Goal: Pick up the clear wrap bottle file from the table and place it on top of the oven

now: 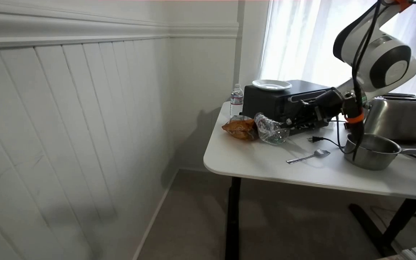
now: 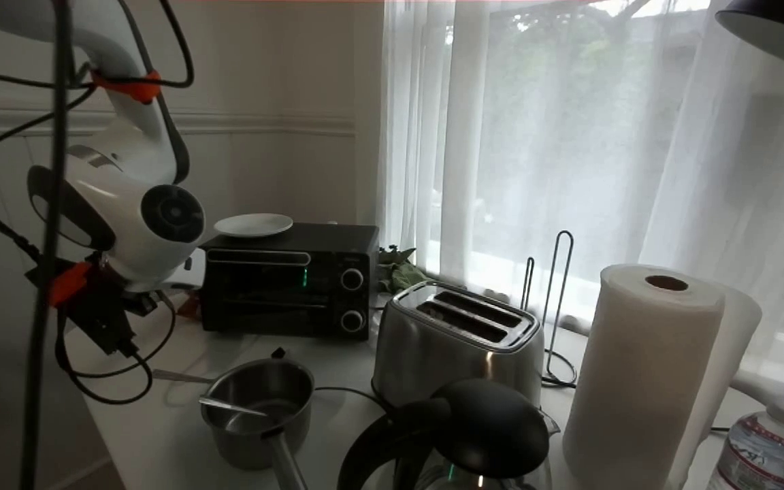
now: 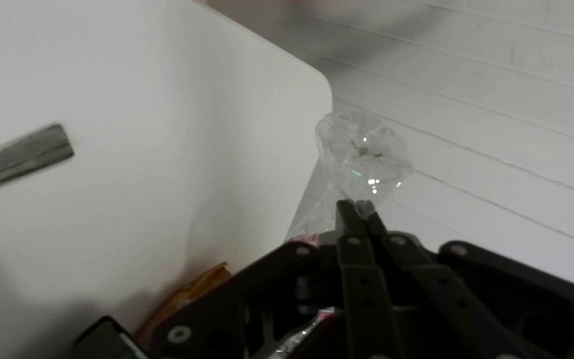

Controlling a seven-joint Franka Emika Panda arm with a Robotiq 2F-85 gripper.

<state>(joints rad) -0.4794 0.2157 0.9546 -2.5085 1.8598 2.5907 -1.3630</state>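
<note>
The clear wrap bottle file is a crumpled, see-through plastic item with white glints. It is at the left part of the white table, just in front of the oven. My gripper is shut, with a pinch of the clear plastic between its fingertips. In the wrist view the clear plastic extends past the fingertips, and red-marked parts show beside the fingers. I cannot tell whether it touches the table. The black oven shows its glass front in an exterior view, where the fingers and plastic are hidden.
A white plate lies on the oven's top. An orange-brown snack bag and upright water bottle are beside the plastic. A fork, saucepan and silver toaster stand to the right. Paper towels are farther along.
</note>
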